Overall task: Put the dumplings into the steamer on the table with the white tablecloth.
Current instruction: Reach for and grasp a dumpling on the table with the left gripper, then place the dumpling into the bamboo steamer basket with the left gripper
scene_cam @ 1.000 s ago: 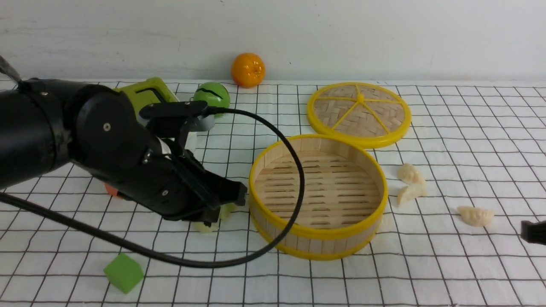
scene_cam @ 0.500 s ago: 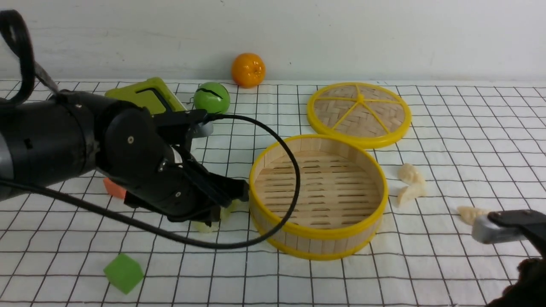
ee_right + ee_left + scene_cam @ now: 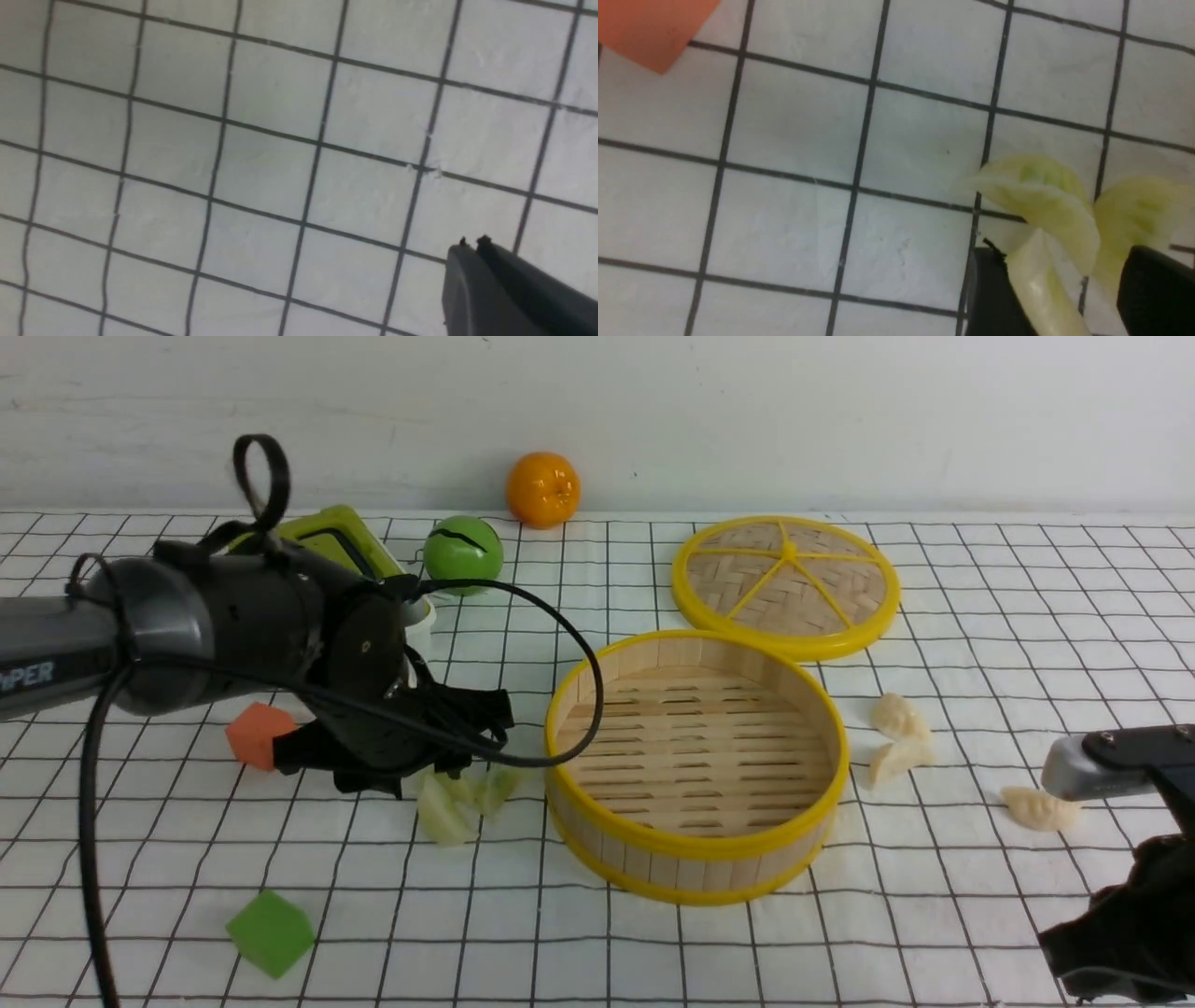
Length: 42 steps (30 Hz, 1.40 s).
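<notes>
Bamboo, pale and slatted, forms the round shallow steamer [image 3: 695,870] with yellow plastic rims. It stands mid-way across the table [image 3: 1027,915] on the white tablecloth [image 3: 980,616] with thin black grid lines, and its floor shows bare.

Just left of its wall, near but apart from the rim, lie the pale translucent green crescent dumplings [image 3: 443,812], bunched together. The left gripper [image 3: 1064,261] hangs low over them with its black jaws spread wide. In the left wrist view one green dumpling lies in the gap, against one finger [image 3: 990,298] and clear of the other, not pinched. A black cable [image 3: 597,695] from that arm loops across the steamer's left rim in the front view.

Right of the steamer lie three cream-white pleated dumplings [image 3: 898,717]: two close together near its wall, the third further right, well apart. The right gripper [image 3: 473,242] is right of and in front of the steamer, beyond that third one. Its jaws are pressed together with nothing between them, over bare cloth.

Behind the steamer to the right, the flat woven lid with yellow spokes [image 3: 786,583] lies so close to the far rim that I cannot tell whether they touch. An orange foam cube [image 3: 257,733] sits left of the steamer, past the arm, and a green foam cube [image 3: 271,933] lies front-left. The cloth directly in front of the steamer is open.
</notes>
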Available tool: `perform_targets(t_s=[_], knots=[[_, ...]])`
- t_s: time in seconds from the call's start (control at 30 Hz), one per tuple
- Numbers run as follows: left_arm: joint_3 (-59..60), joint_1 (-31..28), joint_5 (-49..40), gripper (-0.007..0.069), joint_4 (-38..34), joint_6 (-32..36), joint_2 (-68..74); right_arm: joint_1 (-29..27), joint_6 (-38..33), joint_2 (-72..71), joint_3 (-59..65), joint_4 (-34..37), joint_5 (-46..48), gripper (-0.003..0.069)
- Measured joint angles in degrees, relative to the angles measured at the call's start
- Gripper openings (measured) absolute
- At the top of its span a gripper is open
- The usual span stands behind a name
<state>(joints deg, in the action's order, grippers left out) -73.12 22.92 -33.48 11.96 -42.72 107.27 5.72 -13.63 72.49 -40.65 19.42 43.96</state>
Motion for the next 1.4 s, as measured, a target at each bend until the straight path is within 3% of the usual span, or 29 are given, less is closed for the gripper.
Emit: perform_targets(t_s=[0.3,0.47,0.63,0.9,1.07,1.23,1.27,1.33,1.4], knots=[[-1.82,0.00,-2.11,0.0286,-0.79,-0.18,3.91,0.00,-8.34,0.00,0.00,8.31,0.05,0.0020],[-2.33,0.00,-2.04,0.0154,-1.50,1.09,4.37,0.00,-9.18,0.00,0.00,9.39,0.05,0.0025],[-2.44,0.00,-2.10,0.0146,-1.55,2.82,4.37,0.00,-9.22,0.00,0.00,9.40,0.31,0.0031],[-4.72,0.00,-10.33,0.0146,-1.82,13.05,-0.24,0.00,-9.87,0.00,0.00,10.26,0.47,0.0041],[-5.57,0.00,-11.54,0.0146,-3.15,15.31,-4.95,0.00,-10.52,0.00,0.00,11.28,0.47,0.0043],[-12.73,0.00,-12.72,0.0146,-16.48,24.39,-5.33,0.00,-10.70,0.00,0.00,12.02,0.47,0.0051],[-13.16,0.00,-12.82,0.0146,-16.48,24.98,-5.33,0.00,-10.70,0.00,0.00,12.12,0.47,0.0051],[-19.73,0.00,-14.86,0.0146,-26.29,32.20,-2.90,0.00,-10.70,0.00,0.00,12.38,0.47,0.0055],[-23.27,0.00,-16.55,0.0146,-29.64,33.94,-1.07,0.00,-10.75,0.00,0.00,12.43,0.47,0.0055]])
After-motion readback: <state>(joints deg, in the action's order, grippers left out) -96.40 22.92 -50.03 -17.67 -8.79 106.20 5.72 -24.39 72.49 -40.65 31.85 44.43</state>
